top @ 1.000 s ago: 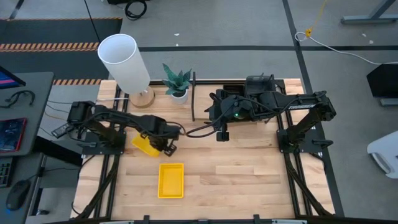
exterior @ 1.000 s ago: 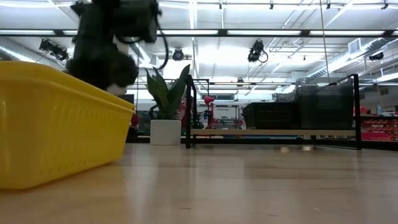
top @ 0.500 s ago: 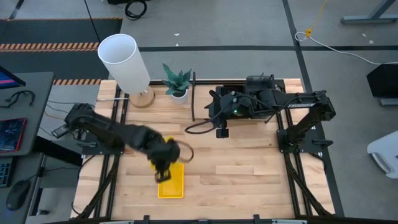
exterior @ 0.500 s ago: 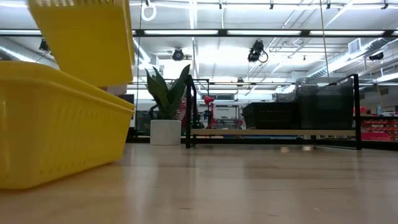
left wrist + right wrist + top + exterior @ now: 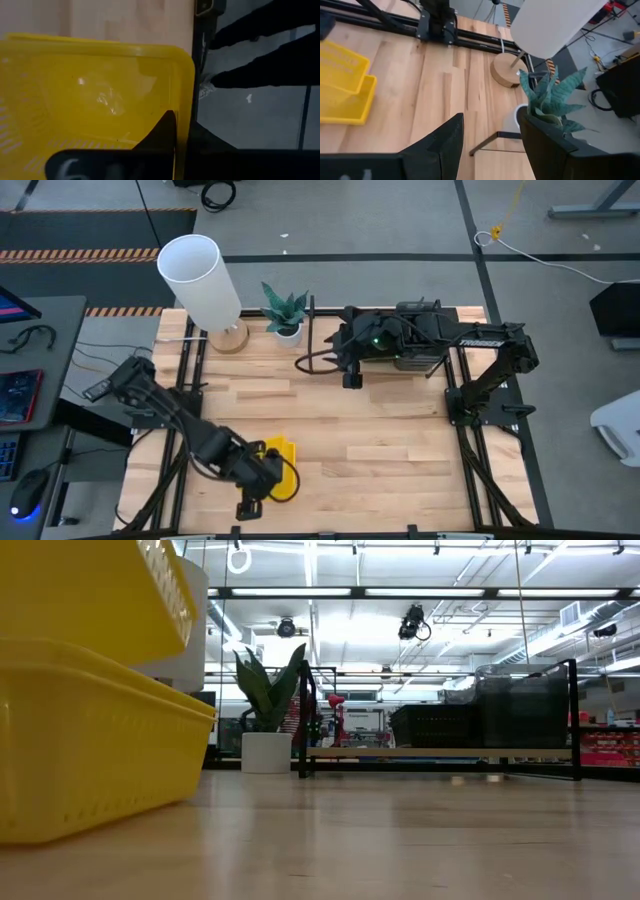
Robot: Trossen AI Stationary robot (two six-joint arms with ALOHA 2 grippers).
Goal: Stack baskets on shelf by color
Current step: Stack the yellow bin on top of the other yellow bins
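Note:
My left gripper is near the table's near edge, shut on a yellow basket that it holds tilted above a second yellow basket. The second basket rests by its bottom on the table. Both also show in the right wrist view, the held basket over the resting basket. My right gripper is open and empty, up by the black shelf. The shelf holds black baskets and dark grey baskets. My left gripper holds the yellow basket by its rim near a corner, one finger inside the basket against the wall. The outer finger shows outside the wall. The basket is lifted clear, tilted, above the resting yellow basket.
A white lamp shade on a wooden foot and a small potted plant stand at the table's far left. The shelf's upright post stands beside the plant. Bare wood lies in the table's middle and right.
My left gripper has swung from the table's left side toward the near edge, carrying the yellow basket lifted clear, and now holds it over the second yellow basket. My right gripper has drawn back a little toward the far edge.

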